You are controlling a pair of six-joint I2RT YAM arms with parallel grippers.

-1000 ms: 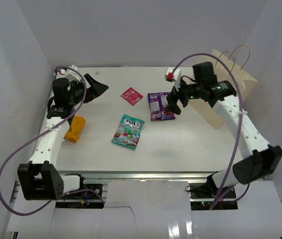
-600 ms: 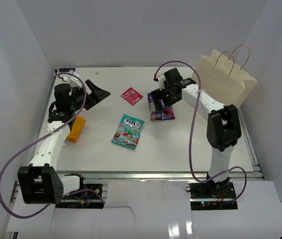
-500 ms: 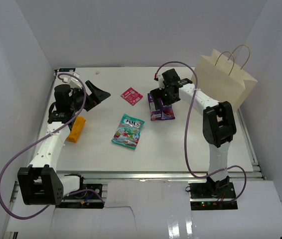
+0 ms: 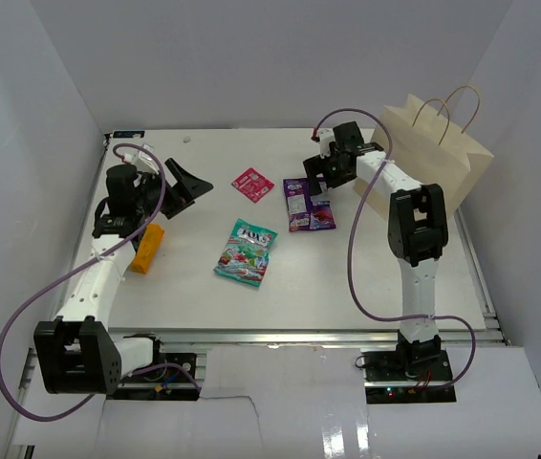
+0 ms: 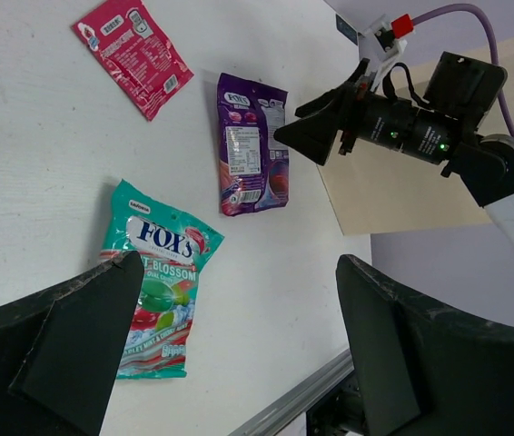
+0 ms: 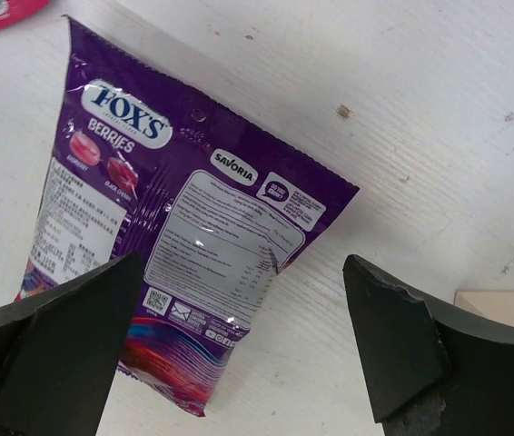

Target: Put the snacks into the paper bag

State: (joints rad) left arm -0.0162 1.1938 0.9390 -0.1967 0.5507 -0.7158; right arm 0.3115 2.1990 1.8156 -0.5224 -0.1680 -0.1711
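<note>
Four snacks lie flat on the white table: an orange packet (image 4: pixel 145 248) at the left, a pink-red square (image 4: pixel 251 184), a teal fruit-printed packet (image 4: pixel 246 252) and a purple packet (image 4: pixel 307 204). The tan paper bag (image 4: pixel 438 153) stands upright at the back right. My right gripper (image 4: pixel 313 176) hovers open just above the purple packet (image 6: pixel 175 245), whose far end lies between its spread fingers (image 6: pixel 393 336). Over the table's back left, my left gripper (image 4: pixel 190 181) hangs open and empty, looking across at the teal packet (image 5: pixel 157 272) and the purple one (image 5: pixel 252 143).
White walls close in the table on the left, back and right. A metal rail (image 4: pixel 299 335) runs along the near edge. The bag's twine handles (image 4: pixel 457 100) stick up above its rim. A corner of the bag (image 6: pixel 502 300) lies right of my right fingers.
The right arm has brought its gripper down low over the purple packet's far end. The left arm has hardly moved.
</note>
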